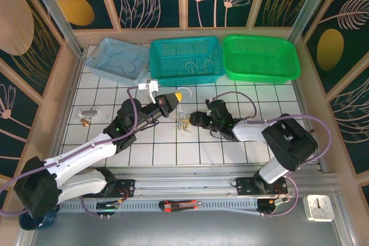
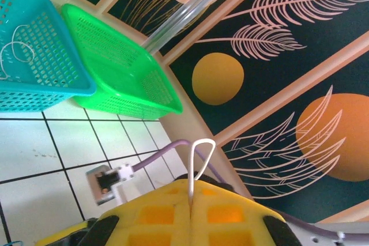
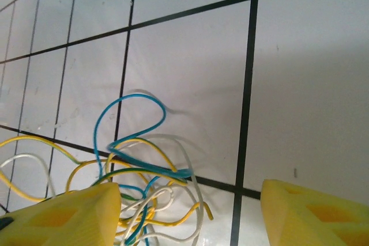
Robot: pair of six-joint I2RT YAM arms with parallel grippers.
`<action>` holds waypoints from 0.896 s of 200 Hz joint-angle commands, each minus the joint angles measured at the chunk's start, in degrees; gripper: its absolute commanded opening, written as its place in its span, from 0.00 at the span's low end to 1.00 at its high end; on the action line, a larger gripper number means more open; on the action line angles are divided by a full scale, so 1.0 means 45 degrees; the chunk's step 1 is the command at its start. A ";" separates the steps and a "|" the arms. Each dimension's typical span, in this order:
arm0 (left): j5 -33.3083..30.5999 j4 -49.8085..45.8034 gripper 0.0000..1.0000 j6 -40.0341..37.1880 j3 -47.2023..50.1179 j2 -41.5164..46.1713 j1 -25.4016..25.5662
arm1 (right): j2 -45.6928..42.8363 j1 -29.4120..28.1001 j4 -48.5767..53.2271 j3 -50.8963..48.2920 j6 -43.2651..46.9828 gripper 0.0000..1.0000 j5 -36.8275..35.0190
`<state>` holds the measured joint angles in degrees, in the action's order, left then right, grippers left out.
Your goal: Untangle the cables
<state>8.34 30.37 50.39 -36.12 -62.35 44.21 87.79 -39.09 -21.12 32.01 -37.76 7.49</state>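
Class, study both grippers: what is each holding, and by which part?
The left gripper pinches one whitish cable just below a loop, which pokes out past its shut jaws. The right gripper is open at the tangle, gripping nothing.

The table (image 3: 190, 61) is glossy white tile, the green basket (image 1: 259, 76) perforated plastic, the cables (image 3: 151, 167) smooth-sheathed.
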 commanded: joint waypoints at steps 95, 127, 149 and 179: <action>-0.0190 -0.0499 0.00 -0.0222 -0.0561 -0.0305 -0.0019 | -0.5818 -0.1046 -0.1689 -0.2446 0.2430 0.69 -0.0431; -0.0250 -0.0499 0.00 -0.0106 -0.0742 -0.0398 -0.0030 | -0.4211 -0.1796 -0.2985 -0.1894 0.2555 0.69 -0.0961; -0.0183 -0.0481 0.00 -0.0013 -0.0821 -0.0452 -0.0021 | -0.2907 -0.1919 -0.4135 -0.1479 0.2402 0.68 -0.1559; -0.0091 -0.0387 0.00 0.0148 -0.0841 -0.0461 -0.0023 | -0.1127 -0.1928 -0.5749 -0.0638 0.2061 0.65 -0.2301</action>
<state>8.03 27.99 50.24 -38.39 -64.07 44.21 78.26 -47.42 -36.80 25.23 -28.23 2.00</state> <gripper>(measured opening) 0.044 0.661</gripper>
